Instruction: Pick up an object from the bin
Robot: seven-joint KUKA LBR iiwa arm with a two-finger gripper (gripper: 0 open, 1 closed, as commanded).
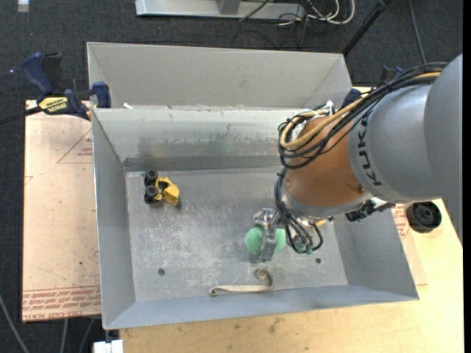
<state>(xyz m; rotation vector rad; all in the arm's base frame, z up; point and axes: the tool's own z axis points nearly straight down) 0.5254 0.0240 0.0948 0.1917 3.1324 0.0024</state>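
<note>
Whether your claw (270, 235) is wide or closed I cannot tell; pinched off-centre, the round green thing (254, 240) beside it could squirt free.

We see a broad silver-grey arm link (412, 145) with dark KUKA lettering (366, 157). Just behind the tool sits a rounded orange-brown cover (320, 175). Yellow, black and white cables (302, 131) loop over the cover, and thinner dark and green wires (302, 243) hang beside the small grey metal gripper (268, 235).
</note>
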